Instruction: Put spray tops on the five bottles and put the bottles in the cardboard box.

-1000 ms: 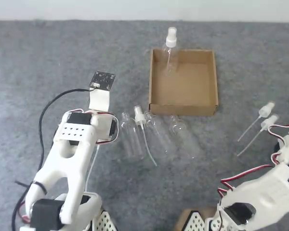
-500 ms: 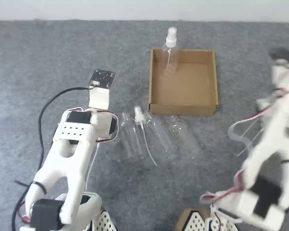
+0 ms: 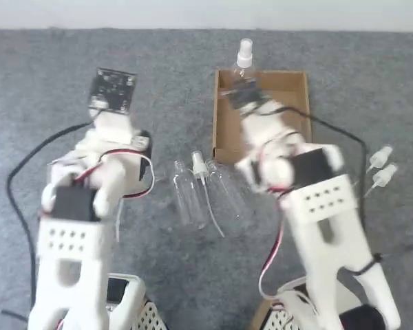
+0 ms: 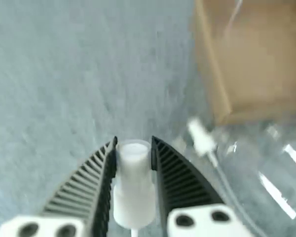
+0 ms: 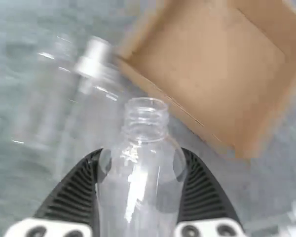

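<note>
Near the cardboard box point(image 3: 297, 110), your 2 arms hold parts.
Your right gripper point(image 5: 140, 154) clamps a clear bottle point(image 5: 138, 192) below its open neck: light, slick, likely thin-walled, so hold the shoulder gently. Your left gripper point(image 4: 134, 143) pinches a small, stiff spray top point(image 4: 133, 190) by its head.

The bench point(image 3: 34, 75) has a grey, carpet-like surface. Along the far edge of the bench runs a pale wall point(image 3: 124, 12).

Bright even overhead light, soft faint shadows
</note>
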Available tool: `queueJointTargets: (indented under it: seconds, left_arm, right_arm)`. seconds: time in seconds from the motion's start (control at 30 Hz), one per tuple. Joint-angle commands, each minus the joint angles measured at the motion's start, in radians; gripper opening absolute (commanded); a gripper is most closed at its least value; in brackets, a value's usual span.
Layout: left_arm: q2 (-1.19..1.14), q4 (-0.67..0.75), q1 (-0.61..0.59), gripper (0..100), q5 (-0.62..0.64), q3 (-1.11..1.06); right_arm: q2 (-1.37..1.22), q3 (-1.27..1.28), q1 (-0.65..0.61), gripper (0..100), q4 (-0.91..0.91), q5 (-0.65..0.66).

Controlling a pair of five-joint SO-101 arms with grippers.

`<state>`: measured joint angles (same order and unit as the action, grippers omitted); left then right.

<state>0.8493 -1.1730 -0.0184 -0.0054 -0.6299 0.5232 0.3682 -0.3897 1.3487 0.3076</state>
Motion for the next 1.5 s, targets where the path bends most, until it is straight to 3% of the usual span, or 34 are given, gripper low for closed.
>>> queueJointTargets:
  seconds: [0.0, 0.2, 0.43, 0.73, 0.9, 1.0, 1.1, 1.47]
  left_arm:
    - [0.107, 0.034, -0.075, 1, 0.012, 0.067]
    - [0.213, 0.141, -0.219, 1, 0.097, 0.065]
    - [0.238, 0.178, -0.221, 1, 0.216, 0.059]
    - [0.244, 0.193, -0.221, 1, 0.448, 0.042]
    - [0.245, 0.353, -0.224, 1, 0.465, -0.071]
    - [0.245, 0.411, -0.221, 1, 0.465, -0.114]
    - [0.245, 0.404, -0.219, 1, 0.465, -0.114]
    - [0.245, 0.404, -0.183, 1, 0.466, -0.093]
  right_arm:
    - [0.056, 0.037, -0.171, 0.6, -0.125, -0.077]
    - [0.047, 0.236, -0.328, 0.6, -0.450, -0.089]
    - [0.061, 0.512, -0.420, 0.9, -0.808, 0.046]
    - [0.151, 0.733, -0.507, 0.6, -1.073, 0.054]
    - [0.191, 0.784, -0.538, 0.6, -1.121, 0.051]
    - [0.196, 0.784, -0.536, 0.6, -1.121, -0.048]
    - [0.191, 0.784, -0.536, 0.6, -1.119, -0.101]
    - [0.189, 0.786, -0.536, 0.6, -1.118, -0.101]
